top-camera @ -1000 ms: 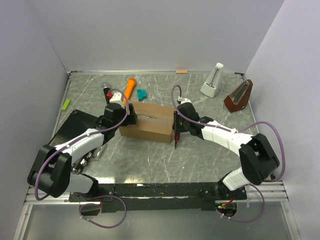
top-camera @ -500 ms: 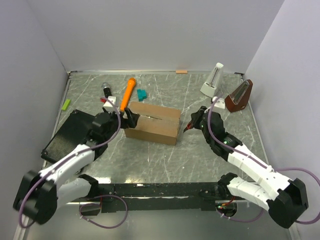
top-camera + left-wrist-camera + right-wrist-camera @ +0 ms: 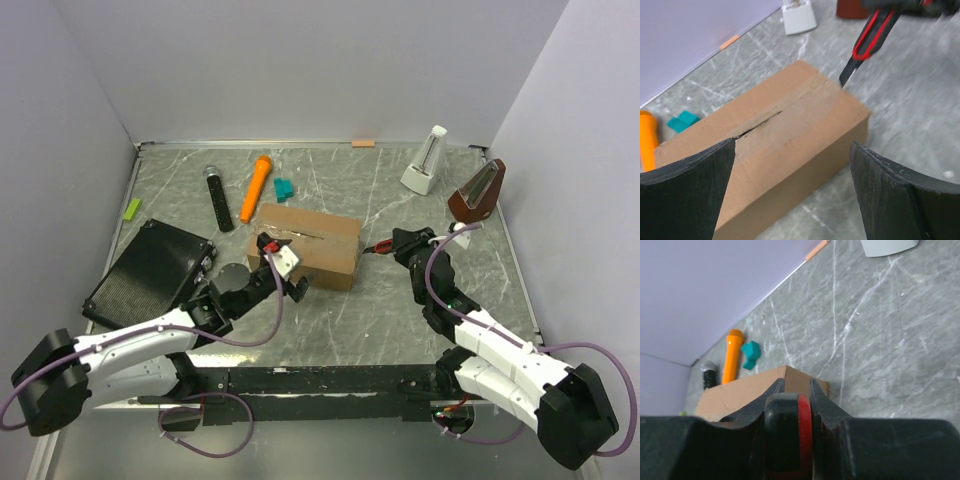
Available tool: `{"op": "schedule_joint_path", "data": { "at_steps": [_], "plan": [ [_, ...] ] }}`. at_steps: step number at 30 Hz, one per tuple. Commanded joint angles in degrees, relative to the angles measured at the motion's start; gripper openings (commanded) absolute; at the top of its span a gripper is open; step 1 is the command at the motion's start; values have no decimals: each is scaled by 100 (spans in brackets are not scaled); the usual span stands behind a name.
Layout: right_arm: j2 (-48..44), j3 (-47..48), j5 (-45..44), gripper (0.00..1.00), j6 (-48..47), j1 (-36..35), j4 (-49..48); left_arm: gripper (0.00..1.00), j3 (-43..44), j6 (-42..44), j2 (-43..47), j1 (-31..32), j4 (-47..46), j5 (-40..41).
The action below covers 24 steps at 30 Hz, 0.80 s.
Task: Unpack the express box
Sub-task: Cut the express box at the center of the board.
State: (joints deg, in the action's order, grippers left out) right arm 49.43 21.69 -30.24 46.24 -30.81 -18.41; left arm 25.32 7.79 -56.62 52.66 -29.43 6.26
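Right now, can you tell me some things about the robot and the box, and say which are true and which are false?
The right claw holds a red and black box cutter. True.
The left claw is squeezing the express box. False: it is open and holds nothing.
The express box has its flaps wide open. False: they lie shut, with only a slit along the top seam.
The black ribbed case lies to the left of the express box. True.
The teal block sits on top of the express box. False: it lies on the table behind it.
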Motion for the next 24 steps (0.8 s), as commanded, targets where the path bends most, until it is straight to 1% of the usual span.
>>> {"op": "schedule_joint_path", "data": {
  "at_steps": [1, 4, 7, 9, 13, 17, 20, 24],
  "plan": [
    [-48, -42, -122, 0, 412, 49, -1173, 99, 95, 863, -454, 156, -406, 402],
    [23, -130, -175, 0, 491, 92, -1374, 99, 184, 1145, -736, 279, -379, 384],
    [84, -201, -193, 0, 561, 136, -1569, 99, 210, 1233, -921, 358, -379, 402],
    [172, -148, -140, 0, 448, 154, -1639, 99, 175, 1268, -974, 385, -432, 420],
    [348, -113, -43, 0, 430, 163, -1657, 99, 157, 1277, -1088, 394, -493, 507],
    [217, -271, -245, 0, 500, 180, -1613, 99, 157, 1286, -1176, 394, -537, 534],
    [102, -359, -263, 0, 456, 224, -1666, 99, 166, 1286, -1220, 402, -581, 552],
    [207, -367, -167, 0, 517, 233, -1753, 99, 184, 1251, -1255, 403, -590, 508]
  ]
}}
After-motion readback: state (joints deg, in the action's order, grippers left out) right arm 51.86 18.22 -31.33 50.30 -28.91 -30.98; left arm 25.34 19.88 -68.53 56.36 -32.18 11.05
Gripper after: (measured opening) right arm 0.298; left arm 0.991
